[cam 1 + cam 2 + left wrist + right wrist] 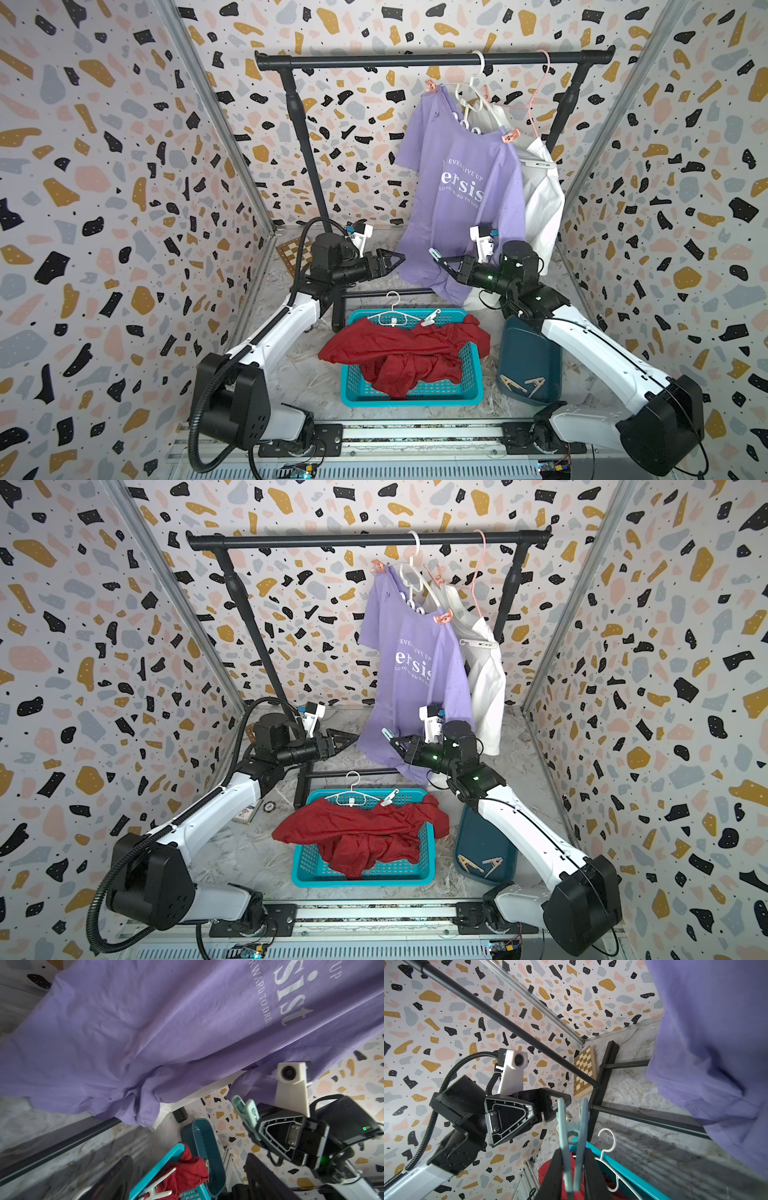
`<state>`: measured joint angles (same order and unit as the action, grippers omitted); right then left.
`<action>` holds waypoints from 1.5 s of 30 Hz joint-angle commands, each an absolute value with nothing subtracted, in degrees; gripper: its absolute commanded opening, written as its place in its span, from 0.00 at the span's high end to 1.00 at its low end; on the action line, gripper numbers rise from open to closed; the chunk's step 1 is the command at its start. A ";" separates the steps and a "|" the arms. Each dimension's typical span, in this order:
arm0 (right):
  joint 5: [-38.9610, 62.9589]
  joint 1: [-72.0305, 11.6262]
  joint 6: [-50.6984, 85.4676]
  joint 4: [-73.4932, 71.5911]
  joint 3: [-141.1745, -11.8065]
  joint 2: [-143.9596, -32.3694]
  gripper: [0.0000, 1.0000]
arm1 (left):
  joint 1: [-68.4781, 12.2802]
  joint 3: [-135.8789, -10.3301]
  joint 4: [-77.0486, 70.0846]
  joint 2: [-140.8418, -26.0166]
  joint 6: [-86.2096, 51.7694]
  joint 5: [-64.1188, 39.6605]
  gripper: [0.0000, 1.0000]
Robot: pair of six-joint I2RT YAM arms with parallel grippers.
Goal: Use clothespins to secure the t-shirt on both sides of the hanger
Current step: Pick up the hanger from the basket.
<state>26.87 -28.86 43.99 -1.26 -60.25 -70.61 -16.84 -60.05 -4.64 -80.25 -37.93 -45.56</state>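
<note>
Terrazzo-patterned walls close in a marble-look counter (299, 374), and a black clothes rack (374, 62) stands at the back. On its bar a purple t-shirt (457, 183) hangs from a white hanger (469, 99), with a pink clothespin (430, 87) clipped at one shoulder and a second pink clothespin (511, 136) at the other. Just behind it a white garment (540, 195) hangs from a pink hanger (540, 83).

Down in front sits a teal basket (415, 401) with a red t-shirt (399, 353) bunched up and spilling over its rim. A second white hanger (392, 313) lies at the shirt's far edge, and a white clothespin (431, 318) sits on one of its arms. Beside the basket, under the right arm, a dark tray (528, 357) holds two tan clothespins (513, 383) lying close together.

Both arms reach toward the purple shirt's lower hem. The right gripper (442, 262) is clamped on the handle end of a mint clothespin (572, 1136), whose clipping end points toward the other arm. The left gripper (542, 1109) faces it from near by with its jaws apart and nothing between them. The two are not touching.
</note>
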 commanded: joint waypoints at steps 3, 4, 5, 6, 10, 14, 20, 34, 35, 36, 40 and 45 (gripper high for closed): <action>30.27 -27.05 36.55 9.27 -62.56 -66.54 1.00 | -16.34 -63.71 9.40 -85.10 -23.83 -47.61 0.18; 30.66 -26.67 36.24 9.88 -62.13 -65.85 1.00 | -16.29 -64.26 11.36 -86.31 -22.11 -48.16 0.18; 30.89 -26.44 35.82 10.51 -61.70 -65.38 1.00 | -16.26 -64.50 12.38 -87.31 -21.13 -48.67 0.19; 31.09 -26.25 35.48 10.84 -61.25 -64.93 1.00 | -16.24 -64.56 13.06 -88.11 -20.08 -48.69 0.20; 31.95 -25.71 34.73 12.09 -59.24 -63.06 1.00 | -16.20 -64.42 15.92 -89.79 -16.25 -45.82 0.21; 32.52 -25.53 34.37 12.42 -57.37 -61.95 1.00 | -16.31 -63.39 16.56 -91.01 -14.97 -45.00 0.21; 33.22 -25.41 34.36 12.35 -55.37 -61.61 1.00 | -16.29 -60.72 13.72 -92.78 -15.86 -46.26 0.21; 34.45 -24.65 34.54 12.51 -54.58 -60.91 1.00 | -17.48 -60.42 10.81 -96.61 -16.86 -53.47 0.33; 34.66 -24.54 34.67 12.53 -54.59 -60.91 1.00 | -17.74 -60.60 10.81 -96.72 -16.73 -53.29 0.35; 34.72 -24.44 34.76 12.51 -54.71 -60.78 1.00 | -17.85 -60.64 10.81 -96.77 -16.70 -53.14 0.37; 34.89 -24.02 34.63 12.57 -54.60 -60.38 1.00 | -18.10 -60.73 9.09 -97.00 -17.22 -53.63 0.49; 35.58 -23.03 34.28 13.17 -54.58 -60.21 1.00 | -18.36 -60.82 9.52 -96.68 -16.92 -54.06 0.67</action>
<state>34.50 -23.57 35.38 12.47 -54.78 -61.89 -17.93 -60.66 10.70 -96.82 -17.43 -52.51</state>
